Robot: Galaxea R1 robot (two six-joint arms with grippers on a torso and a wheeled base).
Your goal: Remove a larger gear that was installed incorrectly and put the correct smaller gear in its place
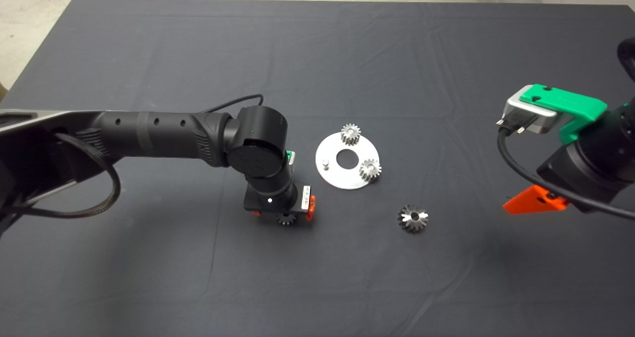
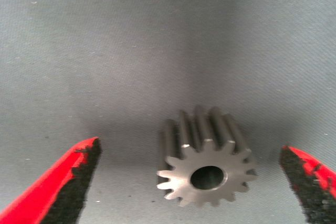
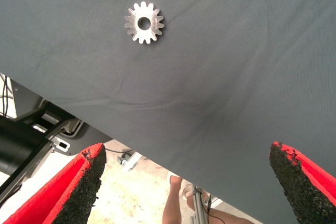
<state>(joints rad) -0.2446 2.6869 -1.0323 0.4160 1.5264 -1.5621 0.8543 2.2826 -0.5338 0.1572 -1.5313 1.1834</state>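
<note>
Nearest the left wrist camera, the smaller gear (image 2: 206,170) lies on the dark mat (image 2: 157,51) between the two spread red fingers (image 2: 68,182) of the left gripper (image 2: 191,182), which touch nothing. It is pale silver with a whitish flat face, short stubby teeth and a dark round centre hole. From above, the left gripper (image 1: 284,213) points down near the middle of the mat (image 1: 347,54) and covers most of this gear (image 1: 286,219); only a toothed edge shows under the wrist. A small white label sits on the wrist, its print too small to read.

Just beside that gripper, toward the mat's right edge, a round silver plate (image 1: 330,178) lies flat with a centre hole. Two small silver gears stand on it, one (image 1: 350,134) at its far rim and one (image 1: 370,169) at its right rim, and a short bare pin (image 1: 325,164) stands at its left side.

The larger gear (image 1: 412,218) lies on the mat apart from the plate, nearer the front edge. It is dark grey and shiny, with glinting slanted teeth and a small centre hole. The right wrist view shows a gear (image 3: 144,22) flat on the mat, with faint marks on its face that cannot be read.

The right gripper (image 1: 536,200) hangs over the mat's right edge, partly cut off, its fingers (image 3: 79,182) wide apart and empty. Past the mat's edge a person's leg (image 3: 176,203) shows
</note>
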